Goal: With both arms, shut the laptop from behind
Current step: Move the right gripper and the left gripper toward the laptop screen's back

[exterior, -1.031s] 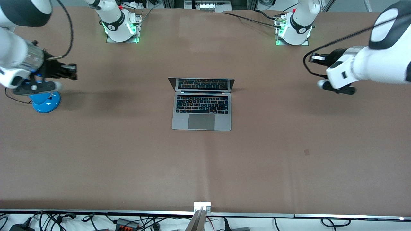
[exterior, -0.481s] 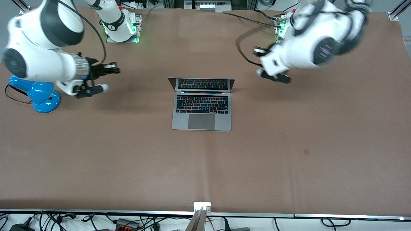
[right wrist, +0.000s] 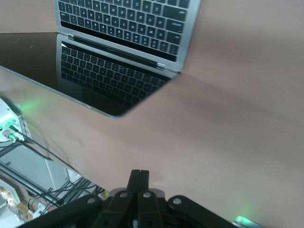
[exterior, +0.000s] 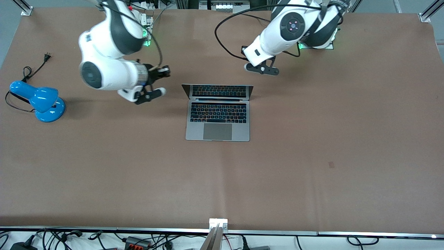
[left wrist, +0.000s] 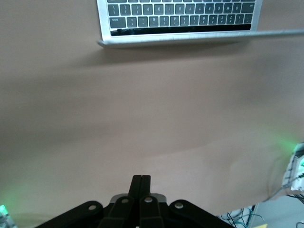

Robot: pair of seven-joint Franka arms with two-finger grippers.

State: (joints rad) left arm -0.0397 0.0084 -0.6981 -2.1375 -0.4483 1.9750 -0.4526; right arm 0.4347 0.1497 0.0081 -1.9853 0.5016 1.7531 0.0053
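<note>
The laptop lies open near the middle of the brown table, its base flat with the trackpad at the edge nearest the front camera and its dark screen standing up at the edge nearest the robots' bases. The right gripper hangs over the table just beside the screen's corner, toward the right arm's end of the table, and its fingers are pressed together, clenched on nothing, clear of the lid. The left gripper hangs over bare table between the left arm's base and the laptop's lid, its fingers likewise clenched on nothing and apart from the laptop. A blue desk lamp lies at the right arm's end of the table, well apart from the laptop.
</note>
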